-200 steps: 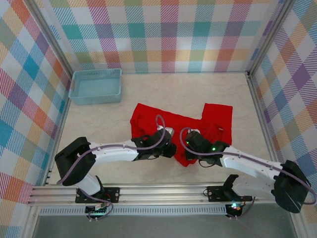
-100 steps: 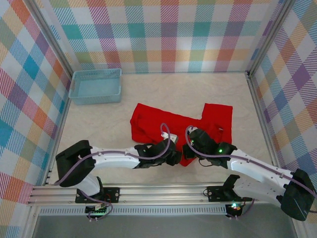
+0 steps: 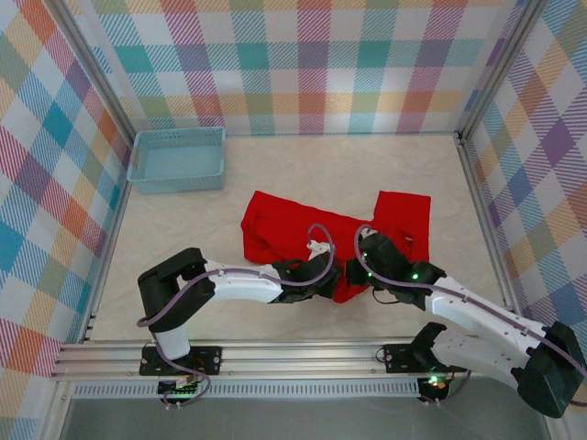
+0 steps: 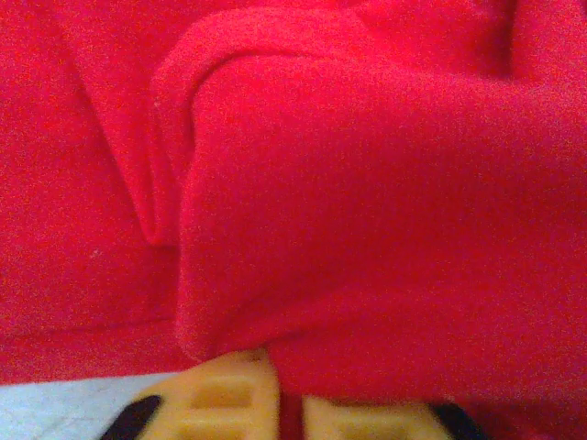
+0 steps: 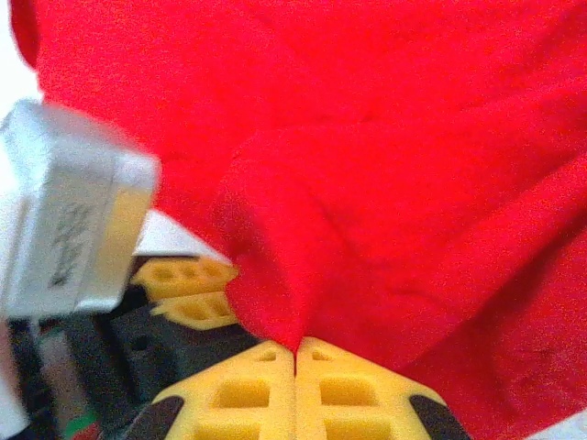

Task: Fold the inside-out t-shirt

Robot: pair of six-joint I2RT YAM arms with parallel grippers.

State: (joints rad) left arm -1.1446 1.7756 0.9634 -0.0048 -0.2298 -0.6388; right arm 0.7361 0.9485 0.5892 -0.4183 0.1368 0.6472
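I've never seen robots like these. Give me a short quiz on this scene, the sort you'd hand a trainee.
1. True or false: the left claw and the right claw are both closed on the red t-shirt.
2. Where does the blue basket sit?
A) at the far left of the table
B) under the t-shirt
C) between the two arm bases
3. Fill in: the number of garments on the table is ___.

Key: 1 true; 2 A; 3 one.
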